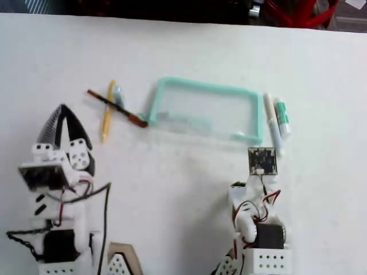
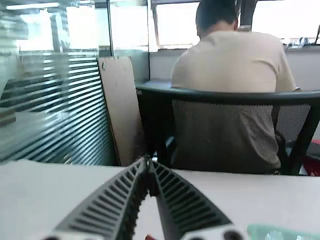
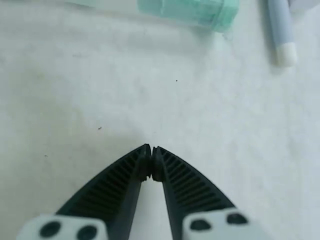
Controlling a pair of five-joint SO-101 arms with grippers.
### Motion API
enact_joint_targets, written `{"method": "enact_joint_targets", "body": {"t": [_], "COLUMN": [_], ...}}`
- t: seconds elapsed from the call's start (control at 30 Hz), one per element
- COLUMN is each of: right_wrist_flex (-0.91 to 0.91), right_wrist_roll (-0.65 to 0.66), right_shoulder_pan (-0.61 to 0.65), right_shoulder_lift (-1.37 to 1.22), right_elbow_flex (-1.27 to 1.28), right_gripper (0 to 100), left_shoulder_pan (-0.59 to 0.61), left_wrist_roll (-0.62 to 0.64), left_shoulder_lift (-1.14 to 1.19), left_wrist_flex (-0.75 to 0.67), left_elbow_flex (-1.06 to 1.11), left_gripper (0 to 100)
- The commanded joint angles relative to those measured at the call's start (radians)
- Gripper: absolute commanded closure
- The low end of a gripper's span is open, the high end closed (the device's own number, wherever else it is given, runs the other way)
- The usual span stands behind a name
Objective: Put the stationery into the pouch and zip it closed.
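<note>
Right wrist view, pouch point(image 3: 190, 10) ahead of right pincer point(image 3: 151, 150), not touching, tips together

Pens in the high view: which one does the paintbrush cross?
The yellow pen, left of the pouch: the paintbrush lies slantwise across it. The pale blue pen and green marker, right of the pouch, lie side by side, uncrossed.

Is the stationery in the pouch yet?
Out. The paintbrush and yellow pen lie at one end of the pouch, a green marker and a white marker at the other.
</note>
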State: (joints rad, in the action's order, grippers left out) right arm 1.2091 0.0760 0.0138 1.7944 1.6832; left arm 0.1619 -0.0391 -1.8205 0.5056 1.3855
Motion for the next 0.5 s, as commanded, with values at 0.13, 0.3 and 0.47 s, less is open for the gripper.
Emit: {"method": "enact_joint_targets", "body": {"t": [0.13, 0.3, 0.47], "right_wrist_flex": [-0.019, -0.019, -0.019], "right_wrist_roll": [0.0, 0.0, 0.0], "right_shoulder_pan": [-0.004, -0.002, -0.001], "right_shoulder_lift": [0.005, 0.005, 0.005], "right_elbow_flex": [0.008, 0.008, 0.008], "right_gripper": [97.6, 97.8, 97.5], "left_shoulder_pan": [-0.088, -0.216, -0.355], "left_wrist_roll": [-0.198, -0.242, -0.244], "left_shoulder_lift": [-0.005, -0.005, -0.004], "left_wrist_flex": [0.11, 0.302, 0.516], "left_elbow_flex": [-0.313, -0.522, -0.658], "left_gripper": [97, 97, 97]}}
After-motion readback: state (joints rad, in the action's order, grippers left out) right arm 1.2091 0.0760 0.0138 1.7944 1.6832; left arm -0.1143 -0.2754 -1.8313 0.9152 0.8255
